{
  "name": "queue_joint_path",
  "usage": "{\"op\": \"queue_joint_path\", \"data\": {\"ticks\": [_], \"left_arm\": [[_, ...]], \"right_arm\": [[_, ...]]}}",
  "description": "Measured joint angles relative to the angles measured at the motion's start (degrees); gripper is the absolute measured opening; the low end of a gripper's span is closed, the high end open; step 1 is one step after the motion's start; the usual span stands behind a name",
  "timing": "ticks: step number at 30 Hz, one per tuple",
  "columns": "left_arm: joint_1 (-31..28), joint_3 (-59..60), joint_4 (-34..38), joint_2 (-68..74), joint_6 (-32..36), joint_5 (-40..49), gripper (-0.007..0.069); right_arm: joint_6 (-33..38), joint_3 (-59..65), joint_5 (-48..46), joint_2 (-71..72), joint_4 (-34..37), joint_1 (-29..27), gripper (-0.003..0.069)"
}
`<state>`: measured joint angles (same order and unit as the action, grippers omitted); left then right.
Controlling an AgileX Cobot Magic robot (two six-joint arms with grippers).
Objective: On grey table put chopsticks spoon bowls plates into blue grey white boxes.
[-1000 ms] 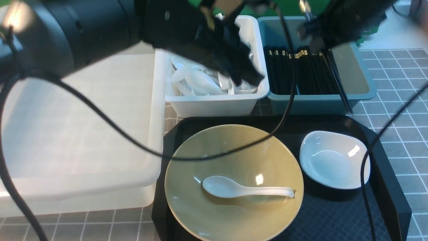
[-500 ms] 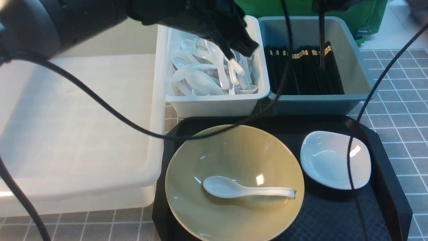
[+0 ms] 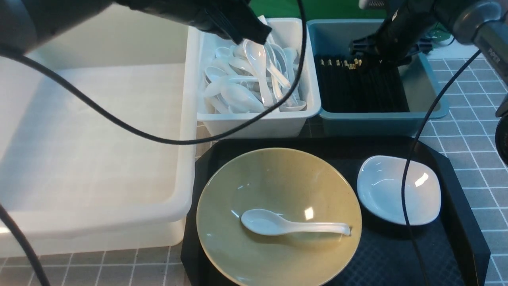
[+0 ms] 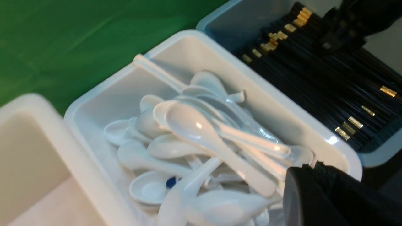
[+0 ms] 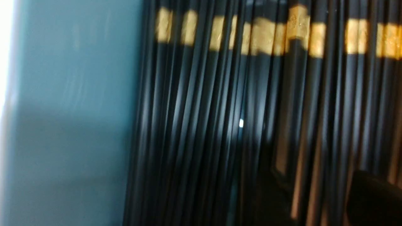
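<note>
Currently the left gripper point(image 3: 248, 31) hangs above the far part of the small white box point(image 3: 254, 125). Its jaws are fully closed, and nothing is visible between them. A spoon heap point(image 3: 246, 87) fills that box.

The right gripper point(image 3: 373, 55) sits low over the teal box point(image 3: 381, 119), at the banded ends of the chopsticks point(image 3: 357, 87). In the right wrist view the two fingers point(image 5: 276, 194) stand apart. Only the chopsticks lying in the box show in the gap, so the jaws are parted and grip nothing. The chopsticks lie side by side along the box floor, gold bands at the far end.

The teal box stands just right of the small white box. The large box point(image 3: 186, 119) stands just left of it. All three rest on the table point(image 3: 468, 131).

A black tray point(image 3: 397, 254) lies on the table directly in front of the two small boxes.
- Bowl point(image 3: 278, 178): on the left part of the tray, upright.
- Spoon point(image 3: 293, 226): inside the bowl, scoop to the left, handle pointing right.
- Dish point(image 3: 381, 190): on the right part of the tray, just beside the bowl.
</note>
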<state>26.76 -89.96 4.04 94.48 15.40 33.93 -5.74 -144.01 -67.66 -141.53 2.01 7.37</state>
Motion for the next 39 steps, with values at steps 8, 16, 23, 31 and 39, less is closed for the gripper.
{"op": "queue_joint_path", "data": {"ticks": [8, 16, 23, 31, 39], "left_arm": [[-4.8, 5.8, -0.3, -12.6, -0.5, 13.5, -0.0011], [-9.1, 24.1, -0.5, -27.8, -0.6, 14.5, -0.0011], [-9.1, 37.5, 2.0, -36.8, 0.2, 8.8, -0.0011], [-9.1, 38.8, 12.6, -38.5, 7.7, 7.0, -0.0011], [-9.1, 38.8, 22.8, -38.5, 17.0, 7.5, -0.0011]], "right_arm": [[13.1, -2.9, -4.0, 13.3, 12.6, 1.8, 0.0438], [19.9, 18.4, -4.1, 28.0, 13.1, 11.2, 0.0437], [28.6, 42.6, -4.0, 37.7, 12.9, 22.2, 0.0437], [34.5, 49.9, -3.5, 37.8, 11.7, 30.7, 0.0437], [39.9, 50.0, -2.7, 32.7, 7.4, 31.5, 0.0437]]}}
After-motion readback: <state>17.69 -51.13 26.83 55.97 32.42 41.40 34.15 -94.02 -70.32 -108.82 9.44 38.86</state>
